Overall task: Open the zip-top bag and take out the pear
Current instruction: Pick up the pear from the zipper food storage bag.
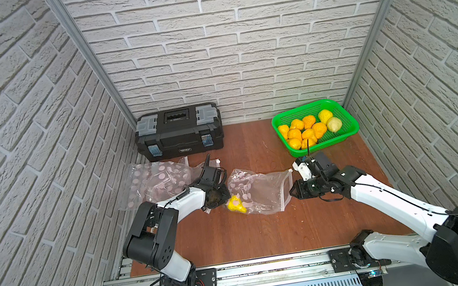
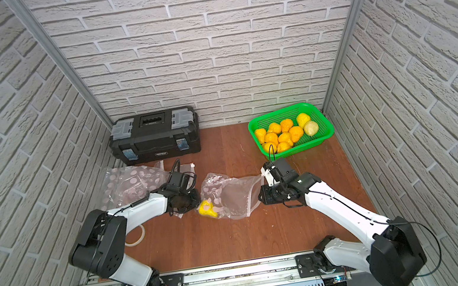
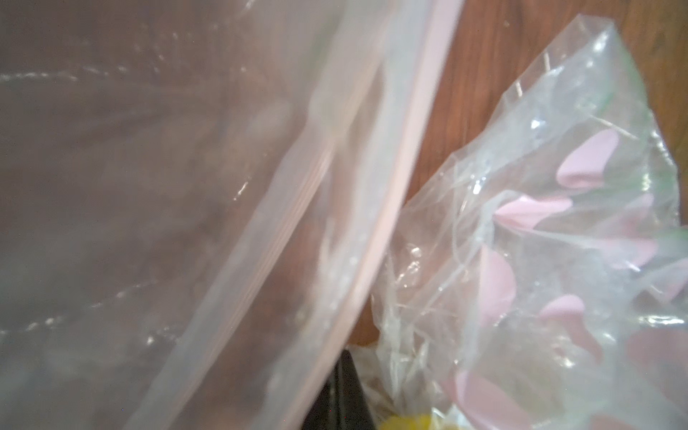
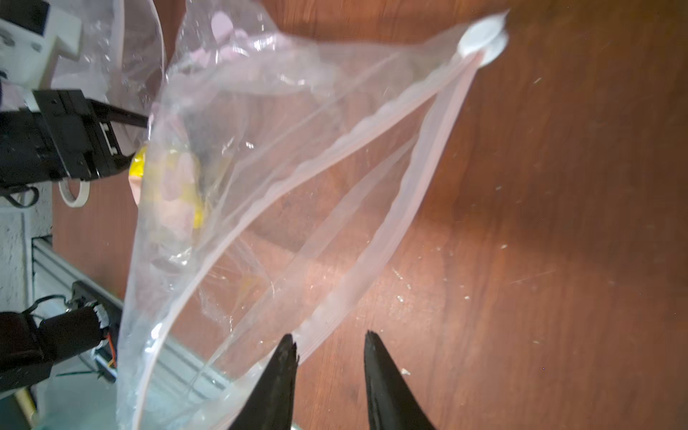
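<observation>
Lying on the bench (image 1: 267,237) mid-field: zip-top bag (image 1: 263,192), clear film with pink dots, mouth turned toward the right arm. In the right wrist view the two zip strips stand apart, so the mouth gapes. The white slider (image 4: 484,37) sits at the far end of the track. The yellow pear (image 1: 236,205) is inside the bag, at its closed end, low against the bench.

Left hand (image 1: 226,199): closed, tips against the bag's closed end just beside the pear. The left wrist view shows one dark wedge of finger with crumpled film next to it. Cannot tell whether any film is pinched.

Right hand (image 4: 331,357): fingers (image 4: 283,376) apart, bare bench showing between them. The lower zip strip ends against one finger and is not clamped. In both top views this hand sits at the edge of the bag's mouth.

Elsewhere:
- pile of spare bags (image 1: 155,178) behind the left arm
- black toolbox (image 1: 179,133) at the back wall
- green basket (image 1: 327,141) of yellow and orange fruit, back right
- tape roll (image 2: 139,240) on the bench near the left arm
</observation>
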Robot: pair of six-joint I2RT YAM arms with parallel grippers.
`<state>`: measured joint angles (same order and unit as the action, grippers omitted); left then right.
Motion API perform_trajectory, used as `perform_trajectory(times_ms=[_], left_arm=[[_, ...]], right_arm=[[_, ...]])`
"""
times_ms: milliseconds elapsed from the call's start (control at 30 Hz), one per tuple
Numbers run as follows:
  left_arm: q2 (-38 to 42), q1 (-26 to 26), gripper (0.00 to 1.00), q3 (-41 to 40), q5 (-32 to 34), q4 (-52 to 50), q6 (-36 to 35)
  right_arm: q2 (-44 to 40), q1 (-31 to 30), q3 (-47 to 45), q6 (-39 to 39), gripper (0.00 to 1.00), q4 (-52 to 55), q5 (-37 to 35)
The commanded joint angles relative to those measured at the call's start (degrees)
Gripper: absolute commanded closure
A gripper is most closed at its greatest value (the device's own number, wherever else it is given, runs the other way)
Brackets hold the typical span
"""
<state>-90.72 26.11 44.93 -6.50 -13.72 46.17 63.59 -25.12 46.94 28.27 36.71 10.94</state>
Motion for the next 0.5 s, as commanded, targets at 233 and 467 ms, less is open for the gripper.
perform_trajectory(times_ms=[233, 467], left_arm=[[-1.48, 0.48, 1.0, 3.73, -0.74, 0.66, -5.29], [-4.13, 0.74, 1.0, 5.85, -2.14, 1.05, -5.78]], right_arm=[[10.71, -0.7, 0.09, 0.4, 0.68, -14.52, 11.78], [12.79, -2.43, -10.13, 9.34, 0.7, -36.39, 15.56]])
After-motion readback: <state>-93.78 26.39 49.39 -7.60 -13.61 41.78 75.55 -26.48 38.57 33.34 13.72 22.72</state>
